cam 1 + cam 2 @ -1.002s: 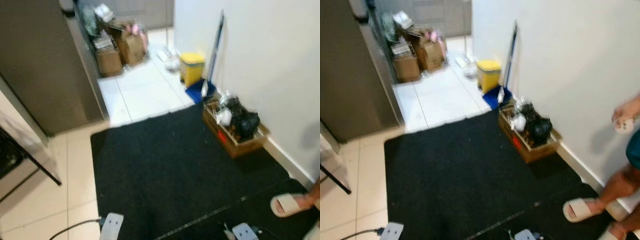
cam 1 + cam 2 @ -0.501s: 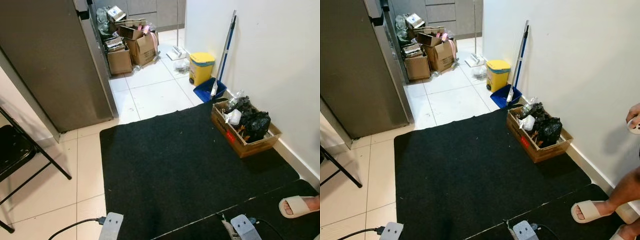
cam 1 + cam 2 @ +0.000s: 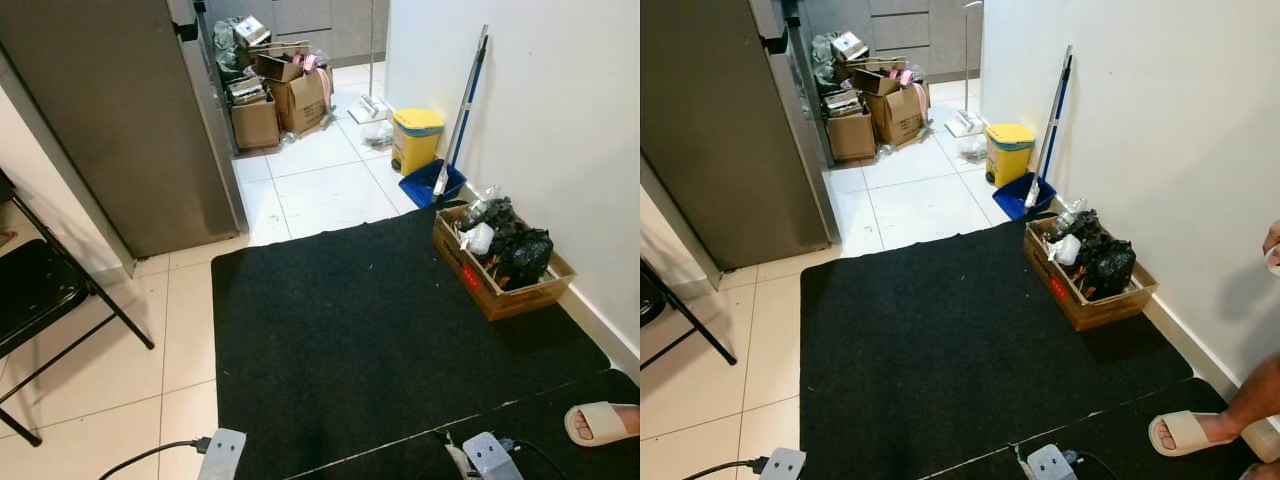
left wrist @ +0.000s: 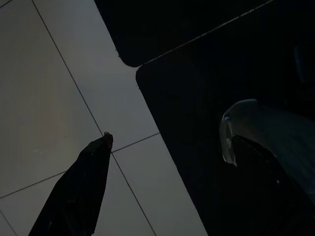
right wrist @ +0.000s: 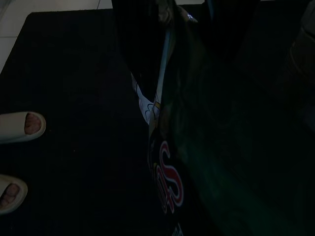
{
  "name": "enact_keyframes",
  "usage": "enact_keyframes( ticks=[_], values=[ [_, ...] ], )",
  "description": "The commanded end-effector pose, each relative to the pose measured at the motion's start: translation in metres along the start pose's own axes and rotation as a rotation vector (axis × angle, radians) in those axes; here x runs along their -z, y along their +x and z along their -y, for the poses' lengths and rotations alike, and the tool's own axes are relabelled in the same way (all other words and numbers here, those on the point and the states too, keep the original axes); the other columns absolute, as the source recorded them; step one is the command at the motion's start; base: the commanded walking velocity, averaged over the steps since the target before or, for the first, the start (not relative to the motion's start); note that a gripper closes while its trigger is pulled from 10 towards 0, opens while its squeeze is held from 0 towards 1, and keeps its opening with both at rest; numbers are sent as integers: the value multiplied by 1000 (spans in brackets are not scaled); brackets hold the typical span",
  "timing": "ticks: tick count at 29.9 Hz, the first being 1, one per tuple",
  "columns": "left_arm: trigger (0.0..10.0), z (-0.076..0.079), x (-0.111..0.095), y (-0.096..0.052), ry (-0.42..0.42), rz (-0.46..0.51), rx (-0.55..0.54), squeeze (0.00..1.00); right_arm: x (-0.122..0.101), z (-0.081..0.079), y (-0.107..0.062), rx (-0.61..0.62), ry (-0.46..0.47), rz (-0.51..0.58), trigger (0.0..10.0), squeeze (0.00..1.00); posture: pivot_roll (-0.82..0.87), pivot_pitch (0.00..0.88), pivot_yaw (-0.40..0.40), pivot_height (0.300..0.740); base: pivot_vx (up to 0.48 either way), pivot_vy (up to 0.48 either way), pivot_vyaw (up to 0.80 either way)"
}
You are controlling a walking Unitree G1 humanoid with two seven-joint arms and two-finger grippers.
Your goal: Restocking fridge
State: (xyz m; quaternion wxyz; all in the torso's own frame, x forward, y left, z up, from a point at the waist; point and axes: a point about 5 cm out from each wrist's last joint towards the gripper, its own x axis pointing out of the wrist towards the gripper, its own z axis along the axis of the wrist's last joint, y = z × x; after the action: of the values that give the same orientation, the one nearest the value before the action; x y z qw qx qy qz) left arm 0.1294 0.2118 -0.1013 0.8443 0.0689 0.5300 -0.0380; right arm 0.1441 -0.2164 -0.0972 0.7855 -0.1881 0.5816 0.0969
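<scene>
Right hand [image 5: 162,98] is clamped on a dark packet with red lettering [image 5: 167,187], hanging low over the black mat [image 3: 360,340]. Left hand [image 4: 162,162] spread, empty. Fridge [image 3: 120,120] sits at 11 o'clock, so the load is on the far-side arm.

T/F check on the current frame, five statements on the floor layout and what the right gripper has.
1. The yellow bin stands beside the blue dustpan. True.
2. The cardboard box of dark bags sits in the middle of the black mat. False: it sits at the mat's right edge, by the wall.
3. The right gripper holds a dark printed packet. True.
4. A folding chair stands on the mat. False: it stands on the tiles to the left.
5. A sandalled foot shows at the lower right. True.
</scene>
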Motion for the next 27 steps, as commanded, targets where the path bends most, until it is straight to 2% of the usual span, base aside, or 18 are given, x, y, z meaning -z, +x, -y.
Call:
enact_keyframes(
  ticks=[1, 16, 23, 27],
  values=[
    [10000, 1, -3, 1, -5, 4, 3, 0, -5, -1, 0, 3, 10, 15, 10000, 0, -20, 0, -4, 740, 0, 0, 0],
    [10000, -9, -12, 1, -13, 25, -18, 0, -15, -4, 0, 3, 17, 34, 10000, 0, -3, 0, 7, 740, 0, 0, 0],
    [10000, -11, -20, 1, -30, 40, -21, 0, -23, 0, 0, 13, 19, 54, 10000, 0, -13, 0, 5, 740, 0, 0, 0],
    [10000, -12, -14, 0, -24, 23, -20, 0, -22, -1, 0, 13, 28, 51, 10000, 0, -20, 0, 14, 740, 0, 0, 0]
  ],
)
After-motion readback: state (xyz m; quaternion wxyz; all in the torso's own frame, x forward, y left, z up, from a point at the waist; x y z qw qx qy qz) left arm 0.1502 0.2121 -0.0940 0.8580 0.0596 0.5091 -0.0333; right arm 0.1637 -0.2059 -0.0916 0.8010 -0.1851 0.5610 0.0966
